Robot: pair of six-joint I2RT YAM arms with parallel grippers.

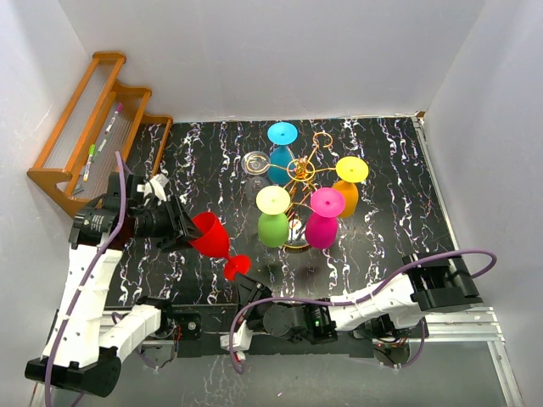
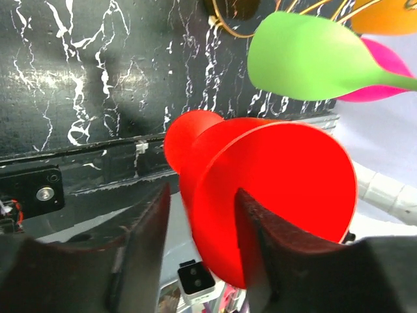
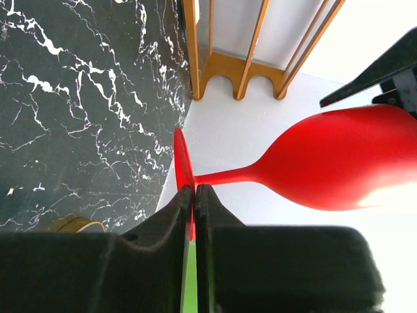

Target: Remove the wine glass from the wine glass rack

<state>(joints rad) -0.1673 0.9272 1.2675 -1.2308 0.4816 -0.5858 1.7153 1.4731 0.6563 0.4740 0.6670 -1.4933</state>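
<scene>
A red wine glass (image 1: 209, 235) lies sideways in the air over the table's front left, off the gold wire rack (image 1: 301, 174). My right gripper (image 1: 246, 284) is shut on the thin edge of its round foot (image 3: 182, 163). My left gripper (image 1: 188, 227) is open around the bowl's rim (image 2: 280, 182): one finger lies against the bowl, the other stands clear with a visible gap. The rack holds cyan (image 1: 281, 144), orange (image 1: 348, 182), green (image 1: 273, 216) and magenta (image 1: 324, 219) glasses upside down.
A clear glass (image 1: 255, 163) is beside the rack at its left. An orange wooden slatted shelf (image 1: 93, 127) with pens stands at the back left, also in the right wrist view (image 3: 241, 65). White walls enclose the black marbled table (image 1: 212, 161).
</scene>
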